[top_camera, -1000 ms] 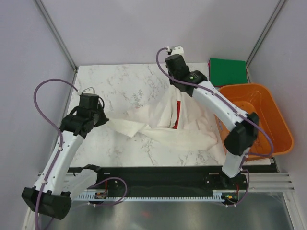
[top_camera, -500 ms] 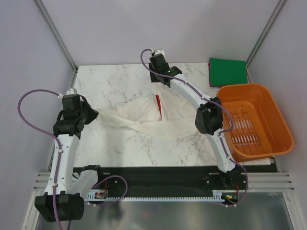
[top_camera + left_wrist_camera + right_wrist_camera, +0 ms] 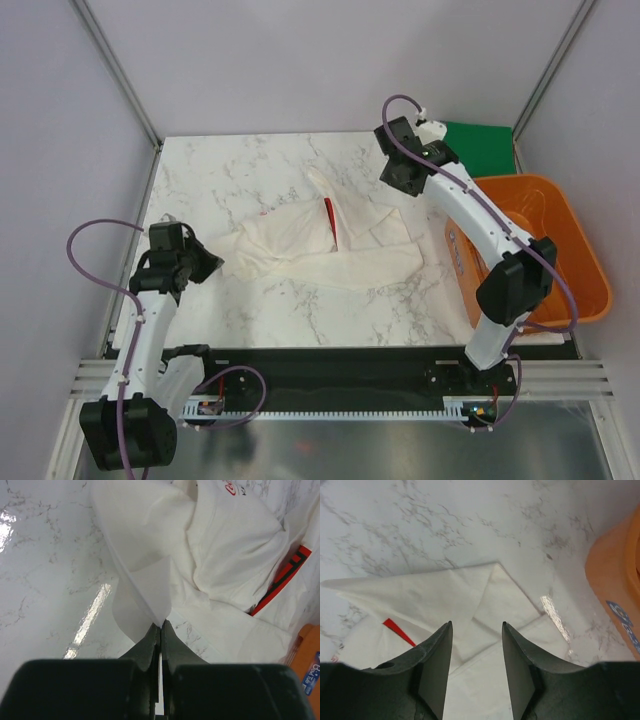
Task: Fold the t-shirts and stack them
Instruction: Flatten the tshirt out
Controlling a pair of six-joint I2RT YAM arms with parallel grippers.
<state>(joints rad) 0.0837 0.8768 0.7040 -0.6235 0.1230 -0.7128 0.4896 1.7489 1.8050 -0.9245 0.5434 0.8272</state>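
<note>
White t-shirt (image 3: 330,245): crumpled at the centre of the desk (image 3: 230,170), red print showing. Soft, light, limp cloth, likely to drag and bunch; best pinched at hem corners or shoulders. Green t-shirt (image 3: 488,146): folded square, 1 o'clock corner. Left gripper (image 3: 161,625): low at 8 o'clock, clenched on the white tee's edge. Right gripper (image 3: 476,630): released, empty, above the shirt's 1 o'clock edge, arm reaching forward.

A white marble-patterned table (image 3: 230,180) fills a booth of plain pale lilac walls (image 3: 300,60). Slim metal posts (image 3: 115,65) slant up at the back corners (streaks of reflected light glint on the glossy top). Aluminium rails (image 3: 560,378) edge the near side.
</note>
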